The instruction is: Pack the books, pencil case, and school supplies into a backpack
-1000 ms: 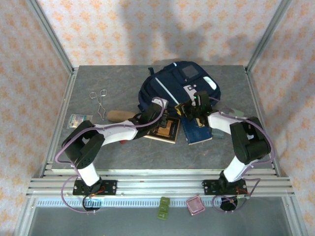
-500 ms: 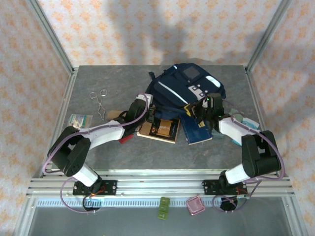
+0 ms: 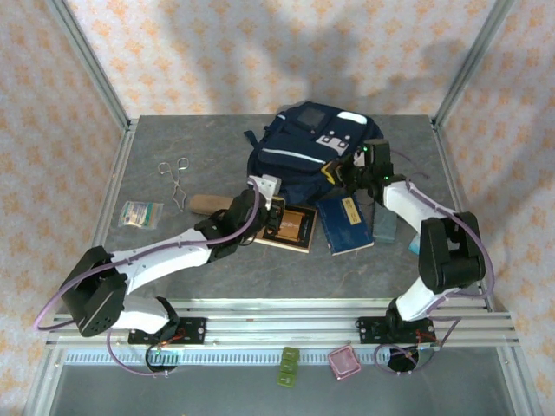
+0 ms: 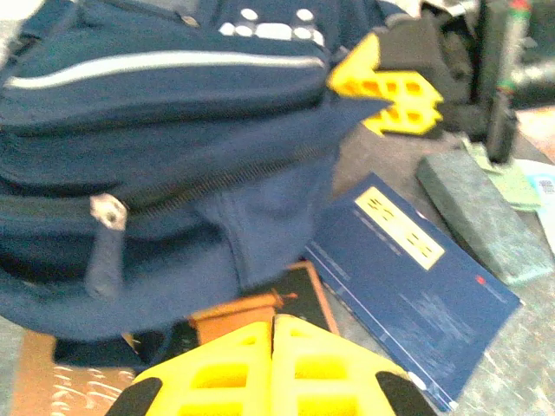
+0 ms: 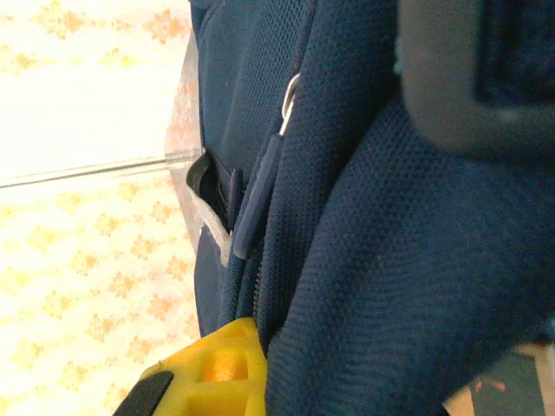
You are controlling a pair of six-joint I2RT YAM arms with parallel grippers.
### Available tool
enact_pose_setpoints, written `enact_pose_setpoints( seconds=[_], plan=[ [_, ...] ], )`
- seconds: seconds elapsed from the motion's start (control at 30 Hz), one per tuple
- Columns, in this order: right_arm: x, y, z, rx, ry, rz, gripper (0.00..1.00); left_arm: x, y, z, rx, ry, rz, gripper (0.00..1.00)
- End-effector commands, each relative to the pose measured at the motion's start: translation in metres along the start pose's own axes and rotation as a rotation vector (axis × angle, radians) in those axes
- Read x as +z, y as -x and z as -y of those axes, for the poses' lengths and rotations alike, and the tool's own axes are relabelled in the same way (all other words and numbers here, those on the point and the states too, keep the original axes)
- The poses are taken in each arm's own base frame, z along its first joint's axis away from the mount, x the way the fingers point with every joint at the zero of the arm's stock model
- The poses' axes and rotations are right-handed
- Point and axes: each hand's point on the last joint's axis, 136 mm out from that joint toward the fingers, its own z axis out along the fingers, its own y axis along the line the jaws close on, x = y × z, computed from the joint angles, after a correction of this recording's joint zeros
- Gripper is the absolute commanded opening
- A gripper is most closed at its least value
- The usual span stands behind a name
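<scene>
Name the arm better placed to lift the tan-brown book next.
Left. The left hand, shut and empty, hangs right over the tan-brown book; the right hand is clamped on the edge of the backpack, farther from that book.

A robotics lab test cell — a left arm (image 3: pixel 165 251) and a right arm (image 3: pixel 408 204) stand bolted to aluminium rails (image 3: pixel 277 328) at the edge of a grey table (image 3: pixel 173 139), boxed in by bare aluminium posts (image 3: pixel 91 61) and backdrop walls (image 3: pixel 260 52) of peach floral print.
</scene>
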Motion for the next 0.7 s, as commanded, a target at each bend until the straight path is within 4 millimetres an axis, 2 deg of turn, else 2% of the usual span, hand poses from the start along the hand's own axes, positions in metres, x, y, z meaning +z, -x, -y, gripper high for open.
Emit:
enact_pose_setpoints(
  seconds=[0.0,0.17,0.2,0.23,0.3,0.33,0.43,0.5,0.53,0.67],
  plan=[
    [-0.013,0.059,-0.007,-0.035,-0.009,0.192,0.0,0.009,0.011,0.005,-0.031,-0.007,0.029,0.0],
    [-0.017,0.066,0.024,-0.022,-0.112,0.202,0.0,0.014,0.013,-0.002,-0.07,0.007,0.051,0.0],
    [-0.019,0.065,0.029,-0.029,-0.132,0.203,0.0,0.015,0.013,-0.006,-0.081,0.017,0.048,0.03],
    [-0.02,0.063,0.034,-0.031,-0.15,0.204,0.05,0.016,0.014,-0.012,-0.092,0.024,0.046,0.14],
    [-0.024,0.058,0.043,-0.026,-0.185,0.205,0.31,0.019,0.013,-0.023,-0.121,0.037,0.043,0.24],
    [-0.026,0.054,0.046,-0.017,-0.19,0.197,0.4,0.019,0.014,-0.029,-0.141,0.04,0.044,0.29],
    [-0.034,0.038,0.05,0.015,-0.184,0.179,0.53,0.022,0.016,-0.044,-0.181,0.061,0.048,0.39],
    [-0.041,0.023,0.048,0.026,-0.16,0.165,0.55,0.025,0.016,-0.051,-0.196,0.08,0.049,0.43],
    [-0.046,0.017,0.047,0.032,-0.155,0.164,0.61,0.026,0.015,-0.054,-0.203,0.087,0.044,0.44],
    [-0.054,-0.006,0.044,0.05,-0.138,0.149,0.7,0.034,0.013,-0.057,-0.211,0.079,0.03,0.47]
  ],
)
